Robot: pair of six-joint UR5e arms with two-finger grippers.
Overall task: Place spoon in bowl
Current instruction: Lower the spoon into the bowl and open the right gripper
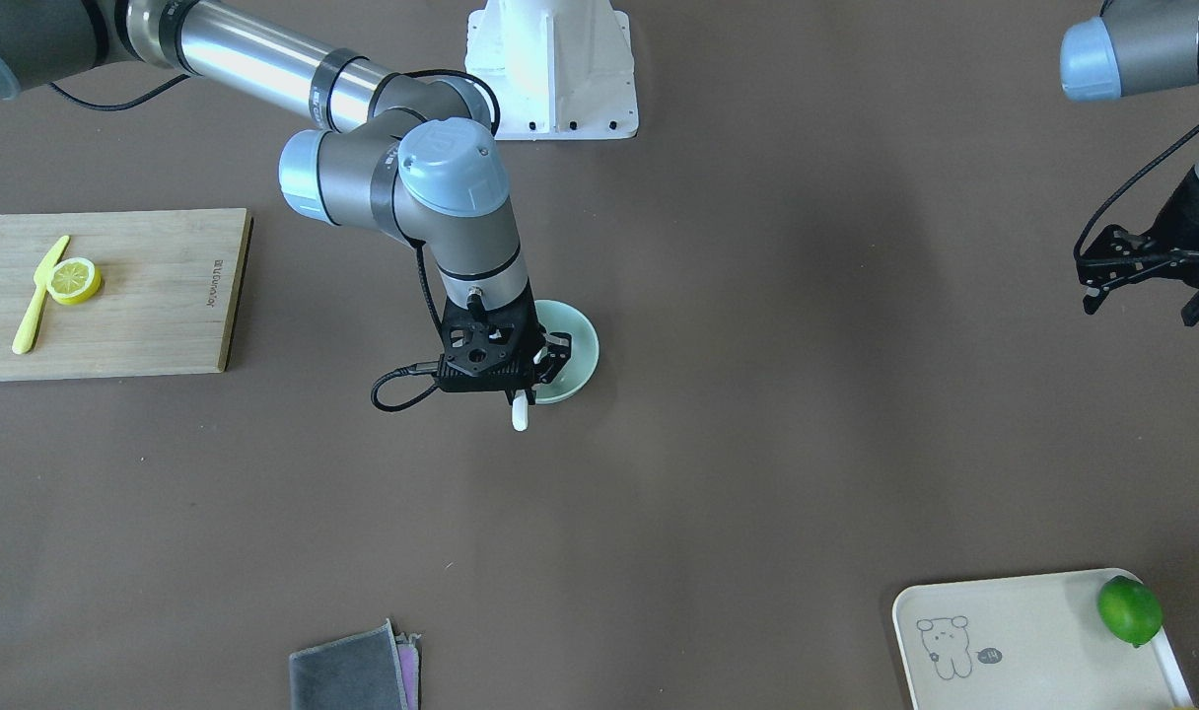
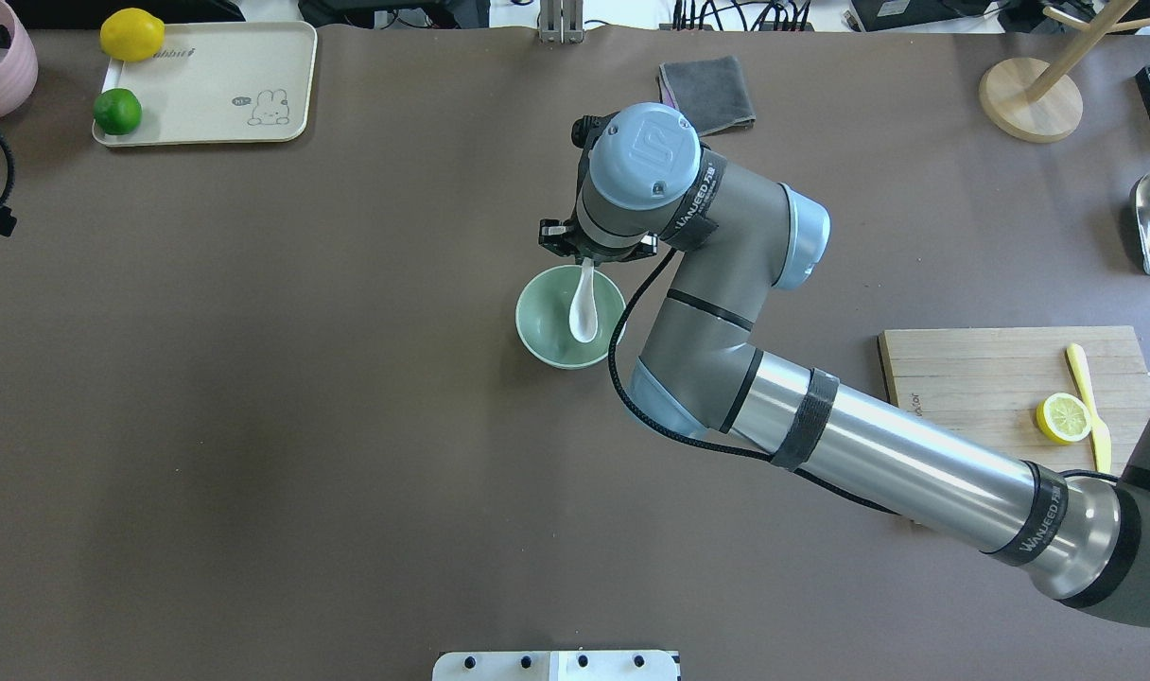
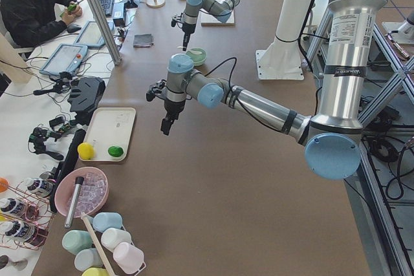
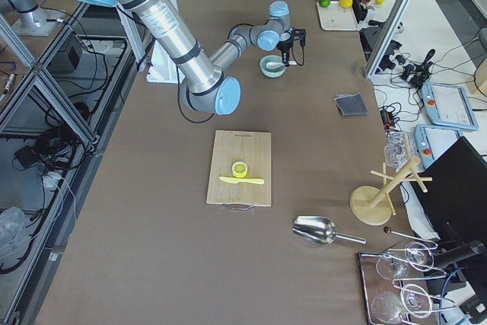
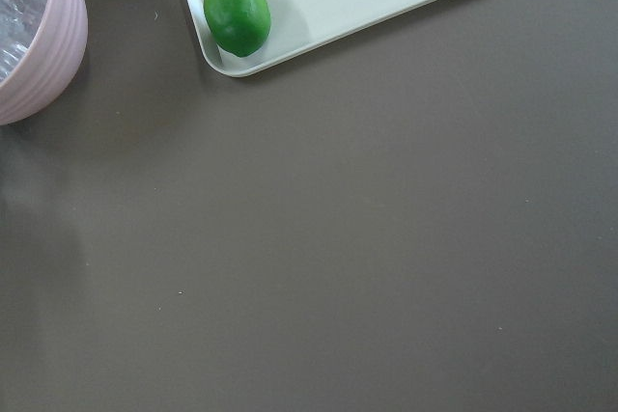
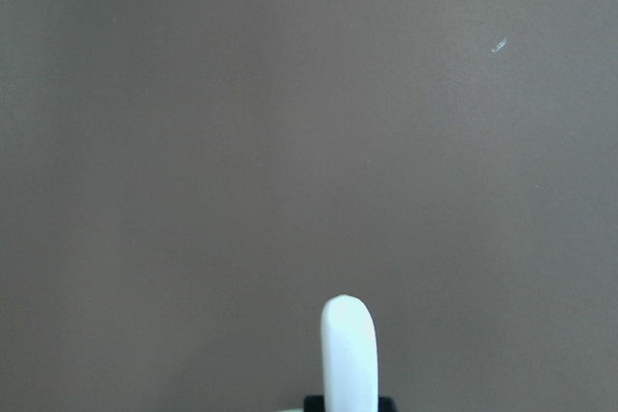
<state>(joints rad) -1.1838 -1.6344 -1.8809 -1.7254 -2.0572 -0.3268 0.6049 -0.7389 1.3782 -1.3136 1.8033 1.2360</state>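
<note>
Clamping spoon (image 2: pixel 584 307) handle in right tool (image 1: pixel 535 383) at bowl (image 2: pixel 542 331) rim, scoop hanging over bowl's inside, holding left tool (image 1: pixel 1142 301) fingers apart well away from bowl above table (image 2: pixel 253 397).

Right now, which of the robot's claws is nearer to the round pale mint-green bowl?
The right. The right claw is at the mint-green bowl's rim, gripping the small white spoon. The left claw hangs open far off, near the cream tray.
</note>
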